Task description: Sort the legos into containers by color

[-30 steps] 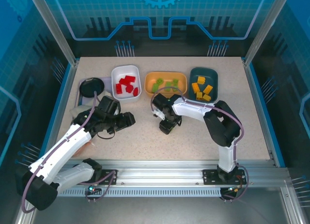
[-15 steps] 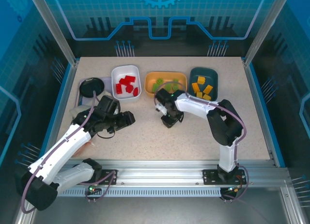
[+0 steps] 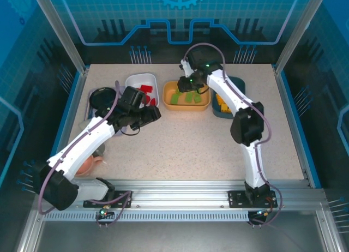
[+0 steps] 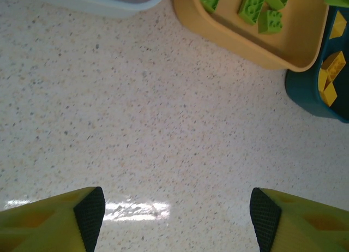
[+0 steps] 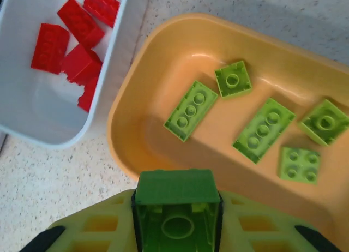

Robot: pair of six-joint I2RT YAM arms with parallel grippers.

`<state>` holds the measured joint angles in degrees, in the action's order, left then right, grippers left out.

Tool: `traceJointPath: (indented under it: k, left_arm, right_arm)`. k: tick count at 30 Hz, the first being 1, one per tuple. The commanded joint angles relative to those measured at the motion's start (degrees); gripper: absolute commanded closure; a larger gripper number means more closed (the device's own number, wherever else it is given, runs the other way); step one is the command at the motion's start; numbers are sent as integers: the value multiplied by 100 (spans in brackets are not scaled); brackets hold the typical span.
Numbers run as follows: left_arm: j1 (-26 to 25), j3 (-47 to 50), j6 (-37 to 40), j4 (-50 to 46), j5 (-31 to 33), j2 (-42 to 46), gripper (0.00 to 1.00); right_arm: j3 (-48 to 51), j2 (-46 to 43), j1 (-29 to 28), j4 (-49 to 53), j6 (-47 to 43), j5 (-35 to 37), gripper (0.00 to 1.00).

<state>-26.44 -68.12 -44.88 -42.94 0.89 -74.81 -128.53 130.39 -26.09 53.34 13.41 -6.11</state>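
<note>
A: Right gripper [image 5: 176,223] is clamped on a green lego [image 5: 175,187], hanging above the edge of the orange bowl [image 5: 117,121].
B: Then bring it over the middle first, and open low.

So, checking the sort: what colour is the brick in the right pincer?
Green; the brick shows best in the right wrist view.
</note>
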Motion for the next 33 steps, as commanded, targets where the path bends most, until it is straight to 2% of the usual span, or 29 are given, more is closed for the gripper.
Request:
traceJointPath:
  k: [1, 11, 21, 28, 33]
  left_arm:
    - [-37, -253, 67, 133, 116, -156, 26]
    - [-36, -190, 71, 114, 21, -238, 26]
    - [-37, -184, 181, -11, 50, -122, 26]
    - [-37, -160, 188, -74, 43, -36, 26]
    - [-37, -148, 190, -144, 72, 59, 26]
  right_arm:
    - [-564, 722, 66, 638, 389, -267, 69]
    - [-1589, 1677, 121, 651, 593, -208, 68]
    - [-1704, 1935, 172, 626, 619, 17, 65]
    - [-1941, 2082, 197, 756, 610, 66, 48]
    - [-1954, 1738, 183, 739, 618, 101, 40]
